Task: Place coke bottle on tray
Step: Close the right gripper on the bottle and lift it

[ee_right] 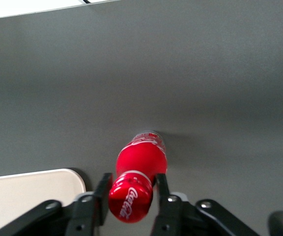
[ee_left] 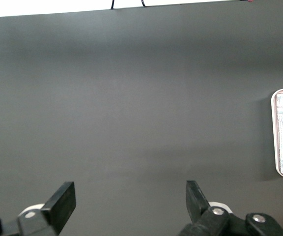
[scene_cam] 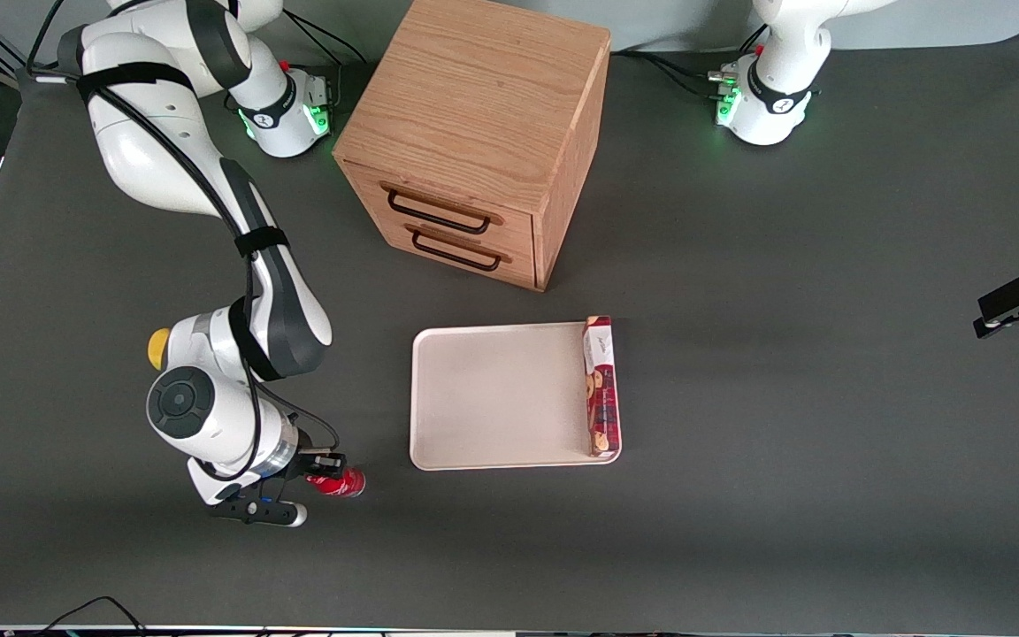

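Reaching low near the table's front edge, toward the working arm's end, the right arm is bending sharply at the elbow and pointing its wrist sideways, with the gripper (scene_cam: 322,480) lying almost level just above the dark grey table (scene_cam: 784,442). Its two black fingers (ee_right: 101,199) are pressing in on either side of the coke bottle (scene_cam: 338,483), clamping it just below the red cap, so the bottle is lying roughly horizontal, its clear base pointing away from the wrist and towards the tray (scene_cam: 496,398). In the wrist view the cap's white lettering is facing the camera, the red body is stretching out over the table, and one rounded corner of the tray is showing close beside the gripper. The cream tray is sitting near the middle of the table, apart from the bottle and a little farther from the front camera. A long red biscuit packet (scene_cam: 601,387) is lying along the tray's edge nearest the parked arm's end. A wooden cabinet (scene_cam: 483,133) with two dark-handled drawers is standing towards the table's back edge, turned at an angle. The table is wearing a plain matte grey cover, with black cables trailing around the arm bases.
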`<state>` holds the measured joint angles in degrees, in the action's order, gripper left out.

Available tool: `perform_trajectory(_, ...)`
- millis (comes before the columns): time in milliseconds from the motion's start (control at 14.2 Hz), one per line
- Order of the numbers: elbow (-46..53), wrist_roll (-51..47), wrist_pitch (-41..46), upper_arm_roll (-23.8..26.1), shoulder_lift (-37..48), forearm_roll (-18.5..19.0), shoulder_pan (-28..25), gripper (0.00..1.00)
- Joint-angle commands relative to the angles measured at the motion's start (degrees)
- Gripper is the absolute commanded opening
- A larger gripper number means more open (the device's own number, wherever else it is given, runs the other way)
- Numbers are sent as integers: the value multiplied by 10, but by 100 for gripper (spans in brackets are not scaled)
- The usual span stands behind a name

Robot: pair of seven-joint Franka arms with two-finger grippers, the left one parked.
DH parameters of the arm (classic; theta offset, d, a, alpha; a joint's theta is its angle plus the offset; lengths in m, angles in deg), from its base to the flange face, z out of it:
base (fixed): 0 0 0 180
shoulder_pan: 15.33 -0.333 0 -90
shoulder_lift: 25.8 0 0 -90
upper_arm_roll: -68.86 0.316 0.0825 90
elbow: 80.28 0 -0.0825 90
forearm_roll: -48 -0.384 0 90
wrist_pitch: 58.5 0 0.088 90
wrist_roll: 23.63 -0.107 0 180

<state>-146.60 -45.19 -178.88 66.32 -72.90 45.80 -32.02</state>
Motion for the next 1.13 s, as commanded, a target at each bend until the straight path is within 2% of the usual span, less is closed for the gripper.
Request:
perform_trajectory(0,19,-13,1,1,-6,11,-4,4)
perform_trajectory(141,20,-13,11,3,7,15,-4,4)
perform_trajectory(282,29,-12,82,3,49,30,-6,4)
perform_trajectory(776,33,40,336,12,245,24,3,5)
perform_trajectory(918,33,40,391,13,270,24,3,6)
perform_trajectory(1059,33,35,410,18,279,21,2,6)
